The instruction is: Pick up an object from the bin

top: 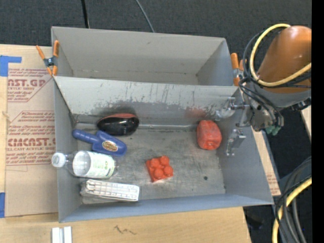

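My gripper (231, 128) hangs over the right side of the bin, against the sloping right wall. Its two metal fingers stand apart, open, with nothing between them. Just left of it, almost touching, a rounded orange-red lump (208, 134) lies on the bin floor. A small red studded brick (160, 168) sits further left, toward the front and well apart from the gripper.
A black and red oval object (118, 124) lies at the back left. In front of it lie a blue-handled tool (99, 142), a clear bottle on its side (88, 164), and a flat white pack (110, 190) at the front left. The arm reaches in from the right.
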Motion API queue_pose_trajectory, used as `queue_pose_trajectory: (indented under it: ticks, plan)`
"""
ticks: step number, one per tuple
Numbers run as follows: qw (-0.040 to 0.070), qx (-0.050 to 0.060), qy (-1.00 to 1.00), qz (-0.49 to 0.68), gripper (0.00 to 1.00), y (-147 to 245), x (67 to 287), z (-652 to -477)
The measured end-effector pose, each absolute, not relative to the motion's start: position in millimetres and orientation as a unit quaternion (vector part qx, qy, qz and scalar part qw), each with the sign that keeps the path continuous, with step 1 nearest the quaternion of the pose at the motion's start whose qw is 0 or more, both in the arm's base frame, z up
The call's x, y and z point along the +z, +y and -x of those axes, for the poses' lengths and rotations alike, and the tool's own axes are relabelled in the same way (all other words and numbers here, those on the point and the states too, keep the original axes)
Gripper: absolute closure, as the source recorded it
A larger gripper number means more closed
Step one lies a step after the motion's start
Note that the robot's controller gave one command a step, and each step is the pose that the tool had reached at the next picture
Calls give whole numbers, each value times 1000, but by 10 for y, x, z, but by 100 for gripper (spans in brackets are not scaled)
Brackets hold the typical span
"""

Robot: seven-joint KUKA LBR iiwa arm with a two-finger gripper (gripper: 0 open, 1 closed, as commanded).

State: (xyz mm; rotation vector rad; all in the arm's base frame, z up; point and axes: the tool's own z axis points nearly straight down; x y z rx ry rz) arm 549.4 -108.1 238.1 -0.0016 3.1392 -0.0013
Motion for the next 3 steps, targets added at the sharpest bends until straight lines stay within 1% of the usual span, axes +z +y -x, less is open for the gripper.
queue_pose_trajectory:
  ticks: [1, 2, 3]
  plan:
    - [3, 0, 1000, 20, 0, -610, 1653, -5363]
    - [0, 0, 993, 115, 0, -17, 1549, -5316]
    - [1, 1, 993, 115, 0, 129, 1377, -5233]
